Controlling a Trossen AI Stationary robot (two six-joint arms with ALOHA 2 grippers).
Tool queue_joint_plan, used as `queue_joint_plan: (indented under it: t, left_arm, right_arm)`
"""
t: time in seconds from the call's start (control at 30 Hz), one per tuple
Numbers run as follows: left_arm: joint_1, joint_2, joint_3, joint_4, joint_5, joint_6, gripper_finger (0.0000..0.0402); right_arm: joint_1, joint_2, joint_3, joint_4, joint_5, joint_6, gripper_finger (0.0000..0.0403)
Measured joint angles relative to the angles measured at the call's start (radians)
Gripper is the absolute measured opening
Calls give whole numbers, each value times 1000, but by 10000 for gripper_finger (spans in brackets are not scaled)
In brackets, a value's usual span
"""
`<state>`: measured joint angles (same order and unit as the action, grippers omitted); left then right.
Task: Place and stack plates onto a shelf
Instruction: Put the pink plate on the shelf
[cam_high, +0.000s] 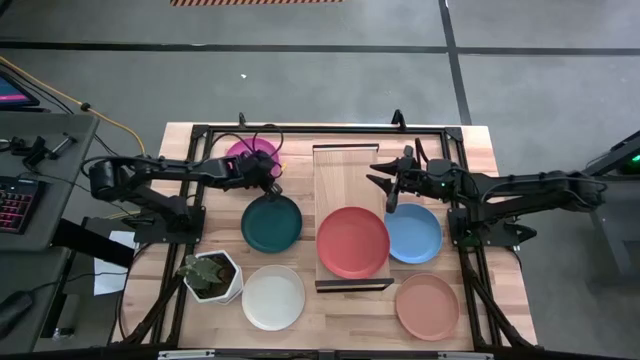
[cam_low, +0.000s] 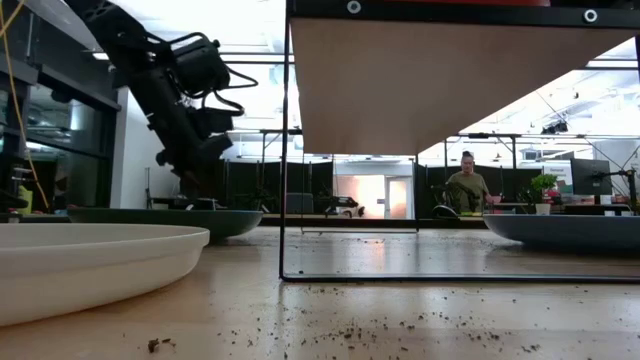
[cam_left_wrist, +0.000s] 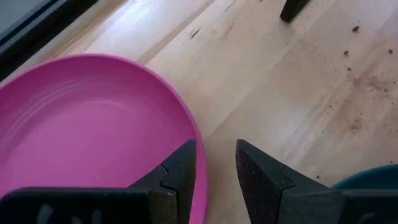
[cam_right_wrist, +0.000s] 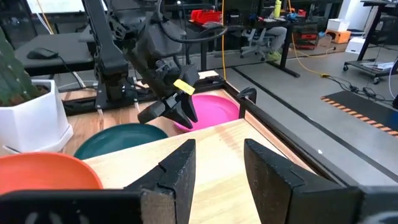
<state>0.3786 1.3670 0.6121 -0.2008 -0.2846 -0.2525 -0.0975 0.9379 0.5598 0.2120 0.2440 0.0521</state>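
Note:
The magenta pink plate (cam_high: 250, 152) lies flat at the table's far left. My left gripper (cam_high: 271, 182) slants down over its right rim, open. In the left wrist view one finger (cam_left_wrist: 180, 171) stands over the plate's inside (cam_left_wrist: 93, 130) and the other finger outside the rim. Whether they touch the plate, I cannot tell. My right gripper (cam_high: 384, 188) hovers open and level above the shelf's (cam_high: 345, 170) right edge, holding nothing. A coral red plate (cam_high: 353, 242) rests on the shelf's near half. The dark teal (cam_high: 271, 223), white (cam_high: 273, 297), light blue (cam_high: 413, 233) and salmon tan (cam_high: 427, 306) plates lie flat on the table.
A white hexagonal plant pot (cam_high: 212, 275) stands at the near left beside the white plate. A dark frame (cam_high: 300, 128) runs round the table's edges. The shelf's far half is bare wood (cam_right_wrist: 217, 140). Soil crumbs lie on the table (cam_low: 380, 325). A person (cam_low: 467, 185) sits far behind the table.

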Motion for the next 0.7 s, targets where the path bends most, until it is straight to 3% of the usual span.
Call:
queue_joint_plan:
  t: [0.2, 0.4, 0.57, 0.7]
  left_arm:
    - [1, 70, 1, 19, -12, 12, 104]
    - [1, 78, 1, 27, -125, 19, 104]
    - [1, 77, 1, 22, -37, -3, 104]
    - [4, 83, 1, 24, -46, -6, 104]
  right_arm:
    - [0, 12, 0, 48, 0, 0, 126]
    - [0, 11, 0, 49, 0, 0, 126]
    - [0, 11, 0, 49, 0, 0, 126]
    - [0, 11, 0, 49, 0, 0, 126]
